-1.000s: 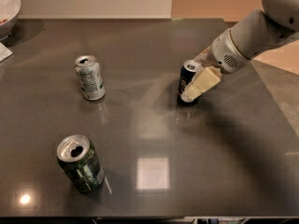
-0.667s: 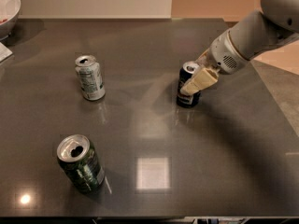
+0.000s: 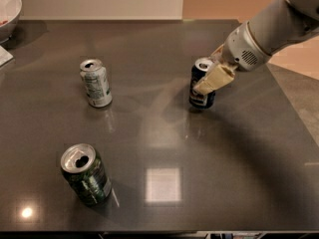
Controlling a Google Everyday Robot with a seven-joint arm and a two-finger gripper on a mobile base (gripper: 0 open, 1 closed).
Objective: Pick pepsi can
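Observation:
The pepsi can (image 3: 200, 99) is dark navy with a silver top and a white-and-blue patch. It is held upright just above the dark table (image 3: 164, 138), right of the middle. My gripper (image 3: 208, 79) reaches in from the upper right on a white arm. It is right at the can, and its cream-coloured end lies across the can's upper front side. The can's base is just off the table.
A white-and-green can (image 3: 95, 82) stands upright at the left middle. A dark green can (image 3: 85, 174) stands near the front left. A white bowl (image 3: 7, 8) sits at the far left corner. The table's right edge runs close behind the arm.
The gripper's cream end has slid a little higher up the pepsi can. The can is now just off the table, above about the same spot.

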